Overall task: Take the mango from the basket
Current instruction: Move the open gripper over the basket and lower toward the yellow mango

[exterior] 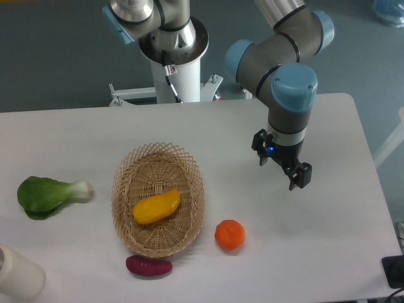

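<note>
A smooth yellow mango [156, 207] lies inside the oval tan wicker basket [189, 173], near its middle and tilted up to the right. My gripper [281, 168] hangs over the table well to the right of the basket, apart from everything. Its two dark fingers [301, 175] are spread apart with nothing between them, so it is open.
A round orange [230, 234] sits just right of the basket's front. A dark purple-red oblong vegetable [149, 266] lies at the basket's front edge. A green leafy vegetable [48, 194] lies at the far left, and a white cylinder [17, 274] stands at the front left corner.
</note>
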`<move>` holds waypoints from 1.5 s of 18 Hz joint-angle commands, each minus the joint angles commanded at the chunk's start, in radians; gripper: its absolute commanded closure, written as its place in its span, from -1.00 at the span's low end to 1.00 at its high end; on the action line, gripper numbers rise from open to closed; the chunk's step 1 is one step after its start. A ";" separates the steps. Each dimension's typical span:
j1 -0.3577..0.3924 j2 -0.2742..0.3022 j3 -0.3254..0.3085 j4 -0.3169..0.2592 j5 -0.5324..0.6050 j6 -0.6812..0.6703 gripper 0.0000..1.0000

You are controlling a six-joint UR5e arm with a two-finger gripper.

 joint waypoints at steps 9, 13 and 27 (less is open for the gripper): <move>-0.008 -0.003 0.002 -0.005 -0.002 -0.012 -1.00; -0.046 -0.012 0.012 -0.003 -0.012 -0.103 -1.00; -0.293 -0.041 0.000 -0.003 -0.015 -0.351 -1.00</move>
